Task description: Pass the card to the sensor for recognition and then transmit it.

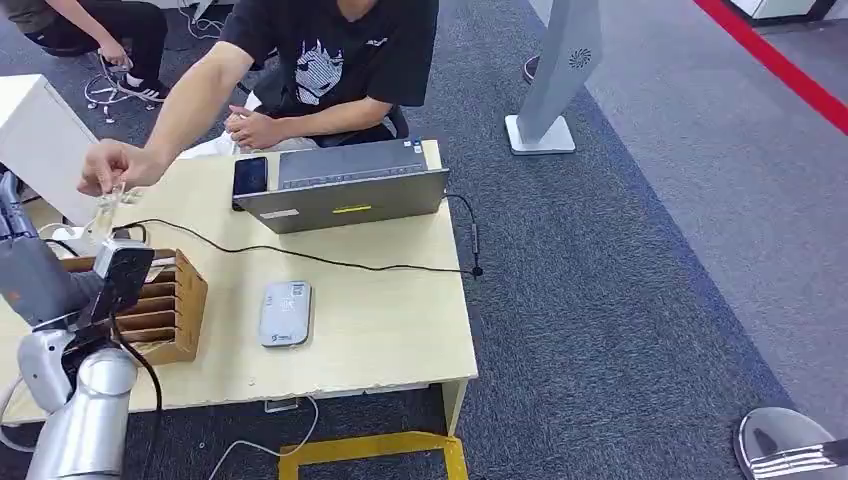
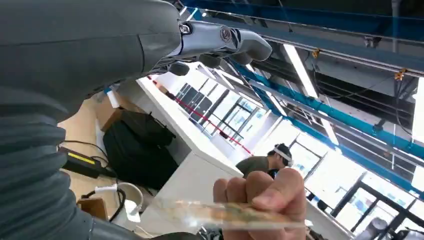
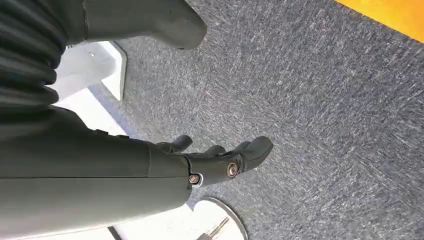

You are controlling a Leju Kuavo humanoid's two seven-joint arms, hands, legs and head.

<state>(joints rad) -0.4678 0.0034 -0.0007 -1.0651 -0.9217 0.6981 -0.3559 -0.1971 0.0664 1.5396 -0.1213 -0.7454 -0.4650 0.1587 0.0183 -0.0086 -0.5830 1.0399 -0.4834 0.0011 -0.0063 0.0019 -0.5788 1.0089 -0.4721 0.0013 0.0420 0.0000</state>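
Grey carpet [image 1: 620, 250], red floor stripe [image 1: 775, 60] – pale wooden table [image 1: 390, 330], white stand [image 1: 552, 90]

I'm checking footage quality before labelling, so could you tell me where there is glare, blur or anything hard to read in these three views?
Head view: evenly lit and sharp; the card in the person's hand is see-through and faint. Left wrist view: bright windows and ceiling lights wash out the background, the card is blurred, and the left hand is dim against the light. Right wrist view: the right hand is dark with little detail; the carpet is clear.
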